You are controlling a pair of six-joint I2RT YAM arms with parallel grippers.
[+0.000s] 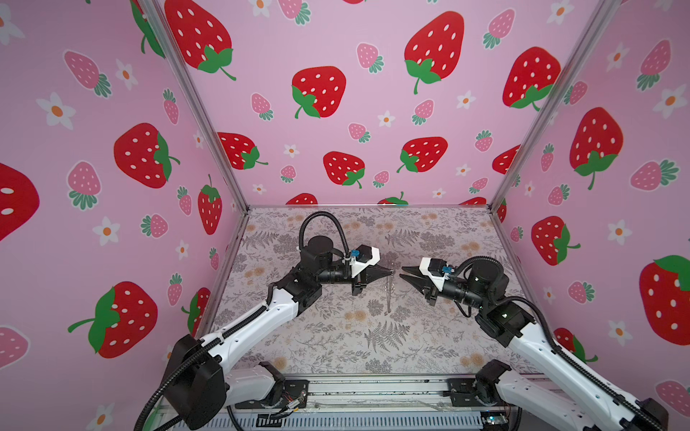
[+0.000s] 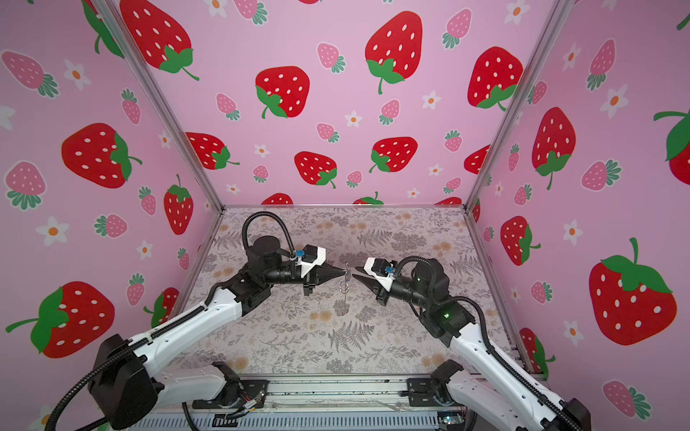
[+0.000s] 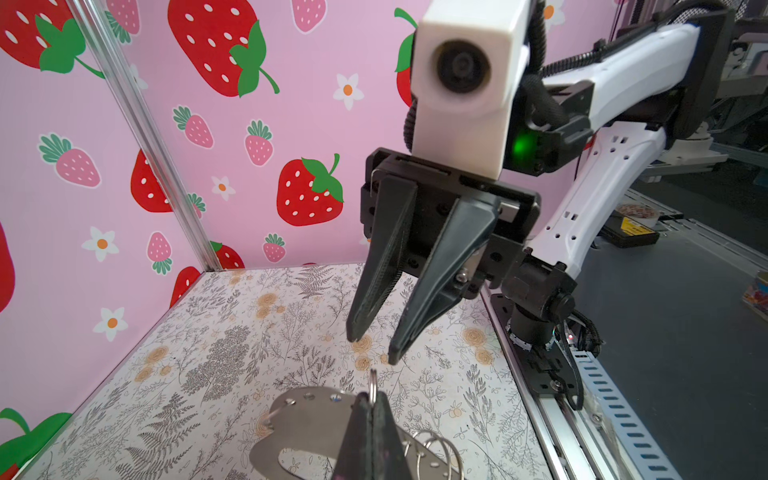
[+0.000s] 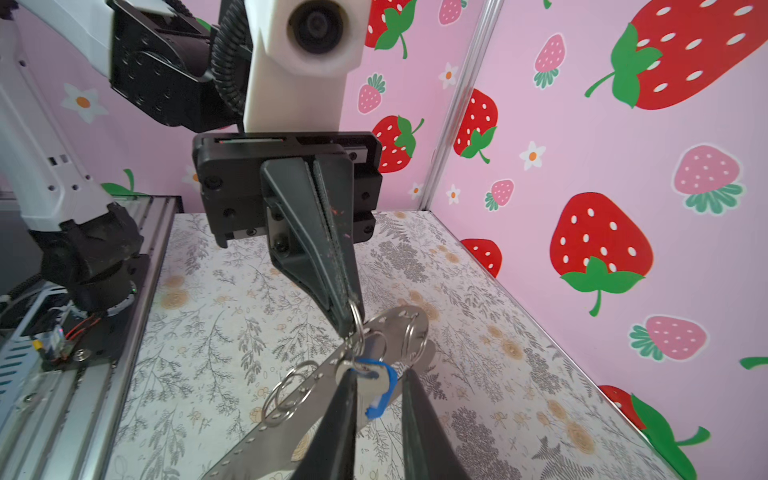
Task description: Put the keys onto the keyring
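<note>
Right wrist view showed the left gripper (image 4: 350,326) pressed together on a small metal ring (image 4: 356,312) at the upper end of the keyring (image 4: 291,432), which was held hanging. The keys (image 4: 376,376) were seen against the keyring just below that ring, apparently already threaded. The right gripper (image 3: 373,348) was found spread and empty beside the keyring. Threading was judged finished or nearly so. Closing of the right gripper on the ring, then opening of the left, would be called for next.

Pink walls (image 1: 336,44) with red strawberries and white flowers; pale table (image 1: 336,336), grey ferns, tan blooms. Blue tag (image 4: 386,376), silver key (image 4: 365,395); keyring (image 4: 274,440) seemingly grey, dotted.
</note>
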